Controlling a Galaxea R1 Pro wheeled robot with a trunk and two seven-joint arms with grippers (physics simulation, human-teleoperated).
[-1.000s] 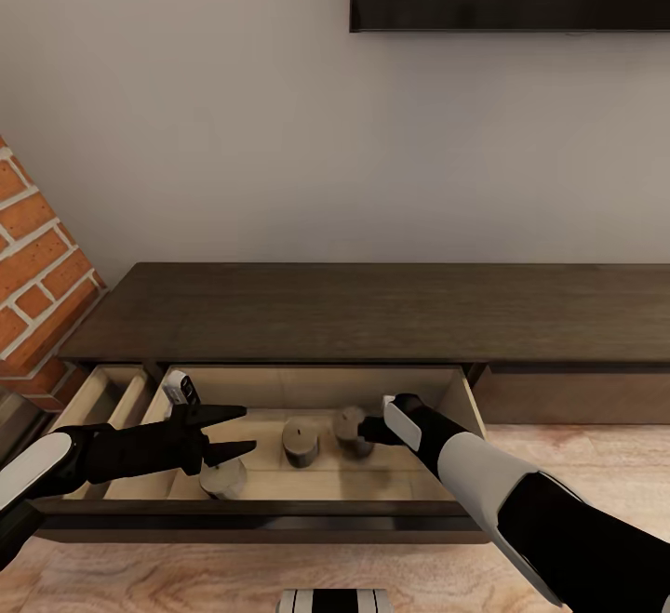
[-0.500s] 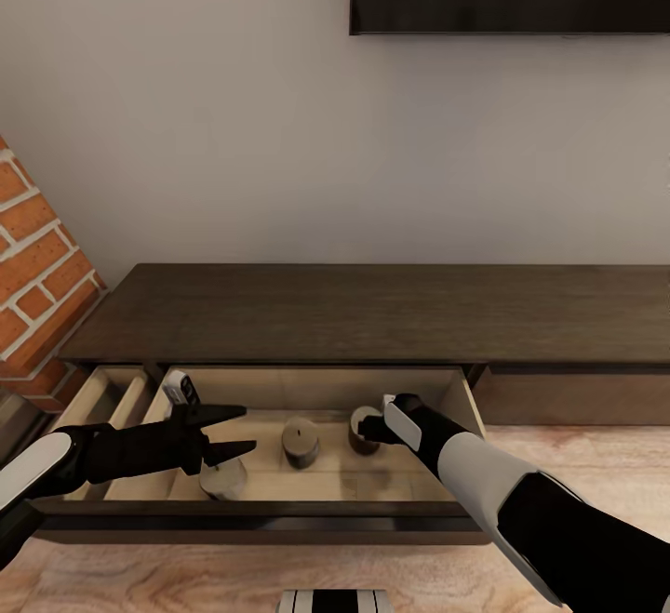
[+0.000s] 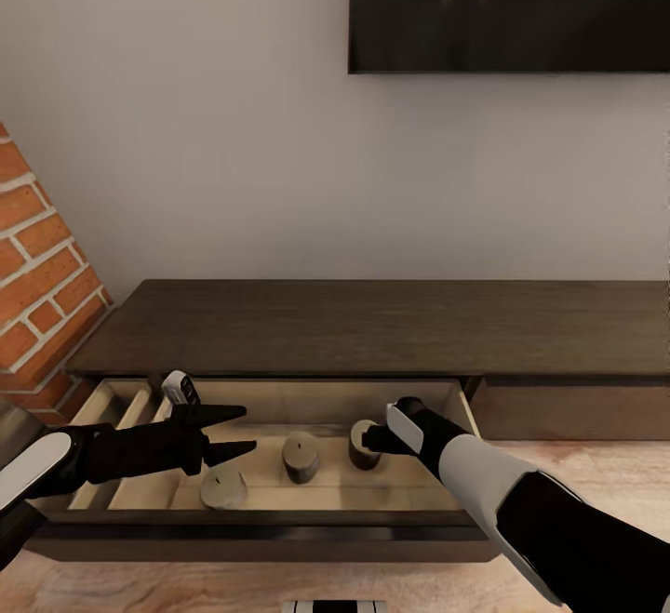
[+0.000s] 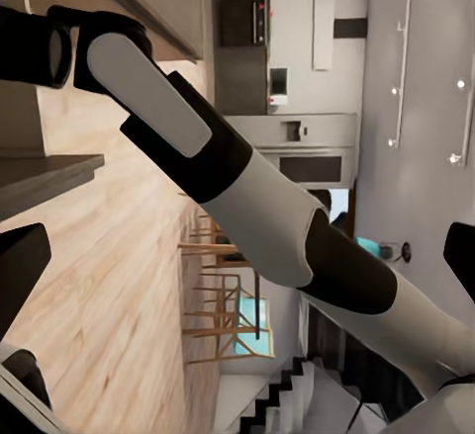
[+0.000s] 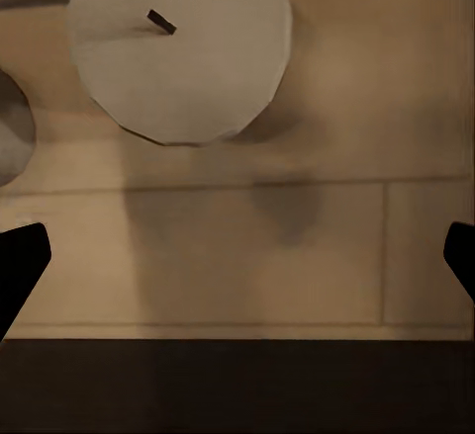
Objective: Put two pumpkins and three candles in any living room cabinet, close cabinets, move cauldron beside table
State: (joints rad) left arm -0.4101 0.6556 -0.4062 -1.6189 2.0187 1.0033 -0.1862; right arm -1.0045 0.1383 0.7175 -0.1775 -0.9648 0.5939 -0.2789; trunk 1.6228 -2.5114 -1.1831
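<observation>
Nearest the camera in the head view, the dark front panel of the pulled-out drawer runs across the bottom of the picture, with the pale wooden floor beside it. Just beyond that panel, inside the drawer's light wooden tray, three candles stand in a loose row. The left candle sits closest to the front. The middle candle is a little further back. The right candle is furthest back of the three and shows its pale top and short dark wick in the right wrist view.

The left gripper hangs over the drawer's left part, above the left candle, its jaws apart and holding nothing. The right gripper reaches in from the right and sits just beside the right candle; in the right wrist view its two dark fingertips stand wide apart with only the drawer floor between them.

Behind the drawer, the cabinet stretches across the room as a long dark-brown unit with a flat top. A brick column rises at its left end. Furthest off, a dark screen hangs on the grey wall.
</observation>
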